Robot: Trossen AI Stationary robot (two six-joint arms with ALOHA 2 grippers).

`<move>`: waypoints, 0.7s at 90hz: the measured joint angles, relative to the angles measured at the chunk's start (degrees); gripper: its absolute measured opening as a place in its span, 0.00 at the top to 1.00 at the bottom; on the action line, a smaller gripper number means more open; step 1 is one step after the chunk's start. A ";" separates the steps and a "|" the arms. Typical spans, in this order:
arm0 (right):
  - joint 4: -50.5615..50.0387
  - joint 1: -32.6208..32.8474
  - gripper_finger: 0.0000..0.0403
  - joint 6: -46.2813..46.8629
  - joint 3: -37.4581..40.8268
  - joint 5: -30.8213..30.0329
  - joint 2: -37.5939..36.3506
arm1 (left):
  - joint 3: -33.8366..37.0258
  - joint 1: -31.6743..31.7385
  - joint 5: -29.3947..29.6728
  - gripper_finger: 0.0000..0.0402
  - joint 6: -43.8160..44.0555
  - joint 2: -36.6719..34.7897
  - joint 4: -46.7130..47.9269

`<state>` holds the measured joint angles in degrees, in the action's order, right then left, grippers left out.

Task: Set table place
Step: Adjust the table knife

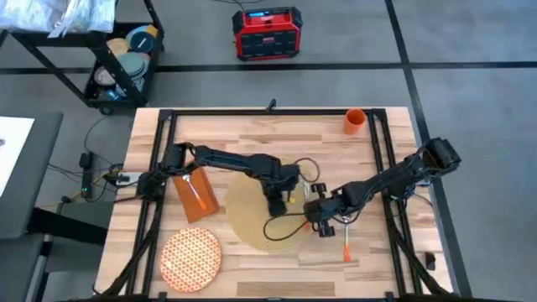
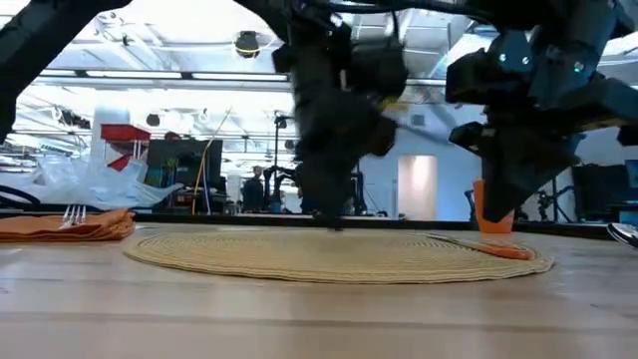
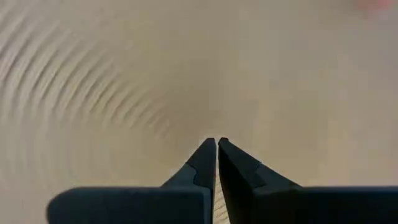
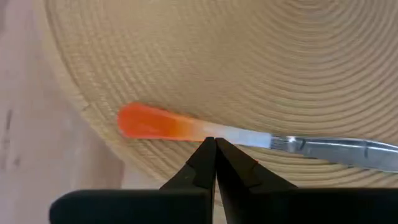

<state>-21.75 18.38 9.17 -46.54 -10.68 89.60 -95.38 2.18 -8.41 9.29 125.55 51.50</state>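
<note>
Placemat, the big round tan woven one (image 1: 252, 205), sits mid-table with both closed, empty-looking grippers on it, left (image 3: 216, 144) near centre, right (image 4: 215, 144) by an orange-handled steel utensil (image 4: 186, 127), so I'd guess plate next.

A red-and-black power unit (image 1: 267, 33) sits on the floor beside a black cart (image 1: 124, 63).

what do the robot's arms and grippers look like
Both arms are dark, near-black jointed links with black cables looping beside them. The left gripper and right gripper each end in two matte dark fingers tapering to thin pointed tips from a broad dark base. No markings show.
</note>
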 joint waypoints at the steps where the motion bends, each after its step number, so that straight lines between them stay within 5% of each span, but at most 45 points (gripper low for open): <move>1: 0.06 -0.18 1.00 0.00 0.00 0.00 0.00 | 0.44 0.10 -0.17 1.00 -0.20 -0.09 -0.37; 37: -0.06 -5.90 1.00 -0.13 0.00 -0.25 0.04 | 4.99 0.78 -0.78 1.00 -1.02 -0.26 -7.10; 63: -8.15 -4.14 1.00 1.81 0.02 -0.15 0.13 | 5.06 0.78 -0.49 1.00 0.99 -0.19 -7.95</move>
<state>-29.90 14.23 10.98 -46.52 -10.83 89.73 -90.32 2.96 -8.91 10.28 125.36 43.55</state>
